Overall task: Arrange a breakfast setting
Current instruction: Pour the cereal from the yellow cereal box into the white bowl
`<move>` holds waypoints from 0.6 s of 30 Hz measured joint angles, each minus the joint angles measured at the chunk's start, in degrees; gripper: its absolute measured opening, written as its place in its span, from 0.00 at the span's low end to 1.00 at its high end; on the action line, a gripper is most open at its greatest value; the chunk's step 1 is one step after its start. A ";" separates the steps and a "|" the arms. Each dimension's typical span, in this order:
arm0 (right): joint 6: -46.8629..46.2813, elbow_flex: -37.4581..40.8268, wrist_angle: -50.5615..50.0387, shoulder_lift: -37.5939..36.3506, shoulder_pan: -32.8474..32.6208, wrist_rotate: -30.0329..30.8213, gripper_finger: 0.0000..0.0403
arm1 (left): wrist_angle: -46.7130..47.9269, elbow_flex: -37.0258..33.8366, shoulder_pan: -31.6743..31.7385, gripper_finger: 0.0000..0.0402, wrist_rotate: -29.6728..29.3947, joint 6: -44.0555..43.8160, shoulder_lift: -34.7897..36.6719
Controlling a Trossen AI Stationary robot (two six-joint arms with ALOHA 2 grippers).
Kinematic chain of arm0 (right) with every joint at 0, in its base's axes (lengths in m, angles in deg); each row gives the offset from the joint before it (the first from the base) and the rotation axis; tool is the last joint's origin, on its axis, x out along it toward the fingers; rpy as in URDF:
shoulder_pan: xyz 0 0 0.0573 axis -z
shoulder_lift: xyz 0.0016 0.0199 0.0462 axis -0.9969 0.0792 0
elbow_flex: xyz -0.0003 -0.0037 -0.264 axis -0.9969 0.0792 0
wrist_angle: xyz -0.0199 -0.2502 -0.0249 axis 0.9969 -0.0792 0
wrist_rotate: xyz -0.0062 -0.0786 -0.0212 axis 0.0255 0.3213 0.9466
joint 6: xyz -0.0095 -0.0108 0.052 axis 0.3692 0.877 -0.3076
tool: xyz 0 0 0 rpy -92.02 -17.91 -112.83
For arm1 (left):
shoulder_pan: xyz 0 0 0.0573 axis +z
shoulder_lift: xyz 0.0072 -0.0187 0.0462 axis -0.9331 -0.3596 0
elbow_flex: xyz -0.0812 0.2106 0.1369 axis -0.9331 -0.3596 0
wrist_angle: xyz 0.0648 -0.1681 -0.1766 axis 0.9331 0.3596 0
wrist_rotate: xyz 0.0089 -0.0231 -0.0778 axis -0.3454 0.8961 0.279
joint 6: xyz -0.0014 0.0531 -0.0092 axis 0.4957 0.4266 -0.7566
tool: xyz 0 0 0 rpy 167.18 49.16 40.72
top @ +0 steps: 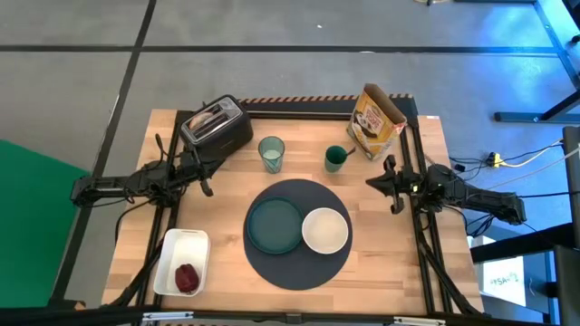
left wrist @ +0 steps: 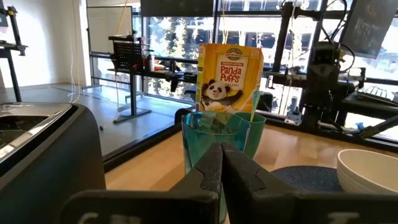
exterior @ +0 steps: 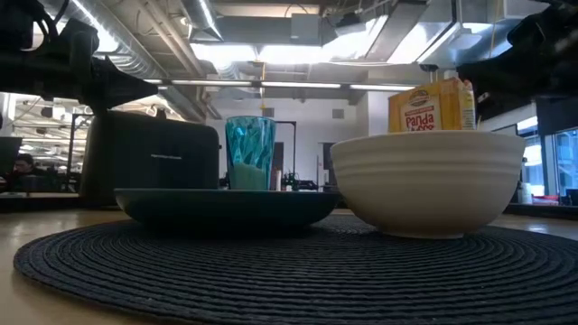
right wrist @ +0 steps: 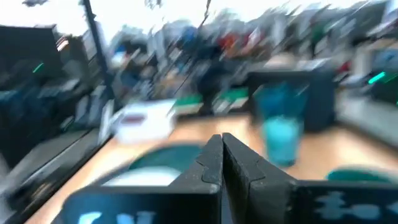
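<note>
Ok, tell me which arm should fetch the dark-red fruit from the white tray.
Left. The dark-red fruit lies in the white tray at the table's near-left corner, on the left gripper's side. The right gripper sits across the round mat, farther away. Both are shut and empty.

We look straight down on the counter (top: 227, 272), level and close across the mat (exterior: 289, 271), both showing the tumbler (top: 271, 154)

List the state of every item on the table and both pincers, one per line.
Mat: flat, under plate and bowl.
Teal plate: on mat, empty.
White bowl: upright, empty.
Tumbler: upright.
Green cup: upright.
Cereal box: standing, top open.
Toaster: bagel in slots.
Tray: holds red fruit.
Left pincer: shut, empty.
Right pincer: shut, empty.
</note>
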 joint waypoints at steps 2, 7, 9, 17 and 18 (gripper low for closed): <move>-1.46 0.00 3.44 -0.01 0.00 4.17 0.00 | 0.00 0.00 -0.01 0.00 0.00 0.00 -0.01; -16.79 0.02 10.92 0.01 0.04 9.36 0.00 | 0.00 0.00 -0.02 0.00 0.00 0.00 -0.01; -23.31 0.01 11.28 0.09 -0.02 14.72 0.00 | 0.00 0.00 -0.02 0.00 0.00 0.00 -0.01; -33.25 -0.04 9.14 1.18 0.04 20.72 0.00 | -0.09 0.00 0.02 0.00 -0.13 4.04 -0.01; -35.55 -0.34 8.47 1.24 0.04 20.40 0.00 | -0.57 0.00 0.02 0.00 -0.03 4.51 -0.01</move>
